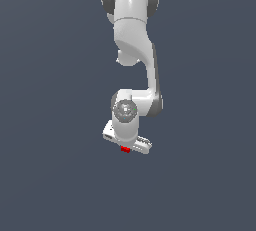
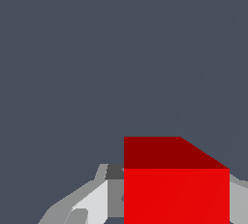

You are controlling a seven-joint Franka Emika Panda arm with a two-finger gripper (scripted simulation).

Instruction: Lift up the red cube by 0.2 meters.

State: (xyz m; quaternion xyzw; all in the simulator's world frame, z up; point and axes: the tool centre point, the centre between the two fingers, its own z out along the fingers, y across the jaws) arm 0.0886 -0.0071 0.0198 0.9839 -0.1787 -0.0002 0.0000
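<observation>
The red cube (image 1: 125, 149) is tiny and bright red, and it peeks out just under the white hand in the exterior view. My gripper (image 1: 126, 147) points down over it, and the hand hides most of the cube. In the wrist view the red cube (image 2: 176, 169) fills the space between the fingers of the gripper (image 2: 177, 206). A grey and white finger (image 2: 114, 196) lies against one side of the cube, and the other finger (image 2: 238, 203) lies against the opposite side. The gripper is shut on the cube.
The white arm (image 1: 135, 35) reaches down from the top of the exterior view. A plain dark grey-blue surface (image 1: 55, 175) lies all around, and no other objects show.
</observation>
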